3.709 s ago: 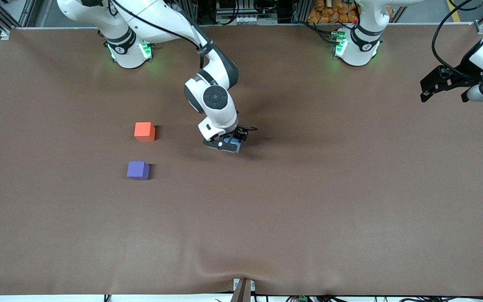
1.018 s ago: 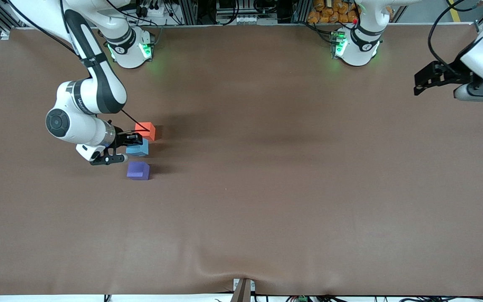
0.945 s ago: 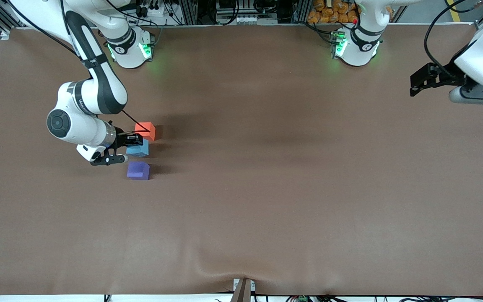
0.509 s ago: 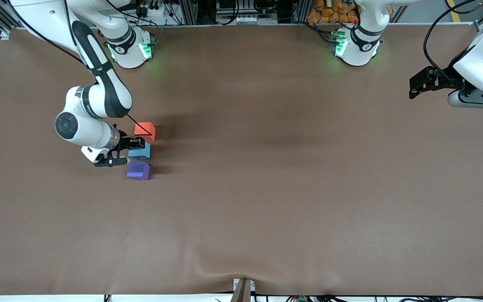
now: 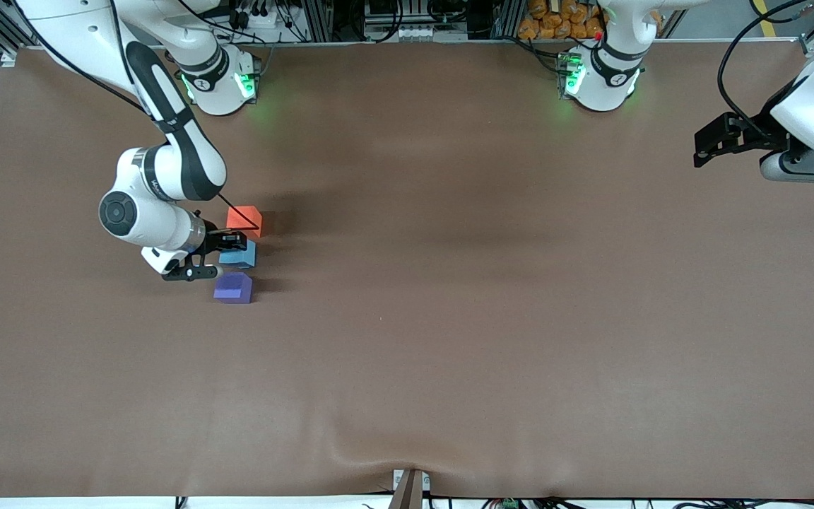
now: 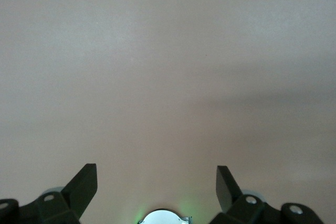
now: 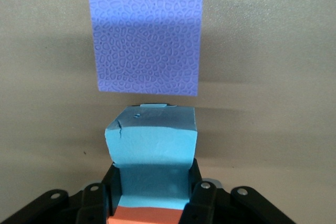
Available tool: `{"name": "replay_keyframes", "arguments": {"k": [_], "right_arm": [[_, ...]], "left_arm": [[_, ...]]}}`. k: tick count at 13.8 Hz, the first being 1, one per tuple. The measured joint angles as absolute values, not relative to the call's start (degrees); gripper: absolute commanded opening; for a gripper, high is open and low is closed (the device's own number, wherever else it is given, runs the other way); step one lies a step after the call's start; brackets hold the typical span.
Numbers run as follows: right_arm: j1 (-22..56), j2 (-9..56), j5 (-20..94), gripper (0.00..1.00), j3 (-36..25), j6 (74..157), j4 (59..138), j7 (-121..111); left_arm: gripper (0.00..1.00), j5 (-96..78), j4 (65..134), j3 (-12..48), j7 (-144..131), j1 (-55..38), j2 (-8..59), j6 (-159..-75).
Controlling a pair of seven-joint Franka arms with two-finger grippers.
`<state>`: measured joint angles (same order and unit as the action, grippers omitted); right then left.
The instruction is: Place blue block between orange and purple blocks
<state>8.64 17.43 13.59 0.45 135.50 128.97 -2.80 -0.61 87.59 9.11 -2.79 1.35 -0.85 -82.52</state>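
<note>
**Blue block held between orange and purple**

Compared with half a second back: right gripper (image 5: pixel 222 253) and blue block (image 5: pixel 239 254) shifted slightly toward the left arm's end, now sitting more squarely in the gap. Orange block (image 5: pixel 244 220) and purple block (image 5: pixel 233 288) unmoved. Left gripper (image 5: pixel 705 145) nudged a little, otherwise waiting over the left arm's end of the table (image 5: pixel 492 318).

Blue block (image 7: pixel 152 148) clamped between the right gripper's fingers (image 7: pixel 194 187), reaching in from the right arm's end. Lies nearer the front camera than orange, farther than purple, close to both. Touching the cloth or just above it: cannot tell.

In the right wrist view, purple (image 7: pixel 147 38) just past the blue block with a thin gap; orange (image 7: pixel 147 216) only a sliver at the frame edge. Fingertips visible on both sides of the block.

Left gripper (image 6: pixel 156 182) spread wide, nothing between its fingers, only bare table (image 6: pixel 168 66) below.
</note>
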Motion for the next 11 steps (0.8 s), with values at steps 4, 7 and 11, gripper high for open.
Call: {"name": "replay_keyframes", "arguments": {"k": [4,7,11], "right_arm": [[8.6,17.8,14.6,1.0,0.5,135.5,128.9,-2.8],[8.6,17.8,14.7,1.0,0.5,130.0,125.7,-2.8],[7.5,17.0,14.7,1.0,0.2,111.4,110.0,-2.8]], "left_arm": [[1.0,-0.6,87.5,8.7,-2.8,0.5,-0.9,-82.5],[1.0,-0.6,87.4,5.9,-2.8,-1.8,-0.9,-82.5],[1.0,-0.6,87.4,5.3,-2.8,-2.1,-0.9,-82.5]]}}
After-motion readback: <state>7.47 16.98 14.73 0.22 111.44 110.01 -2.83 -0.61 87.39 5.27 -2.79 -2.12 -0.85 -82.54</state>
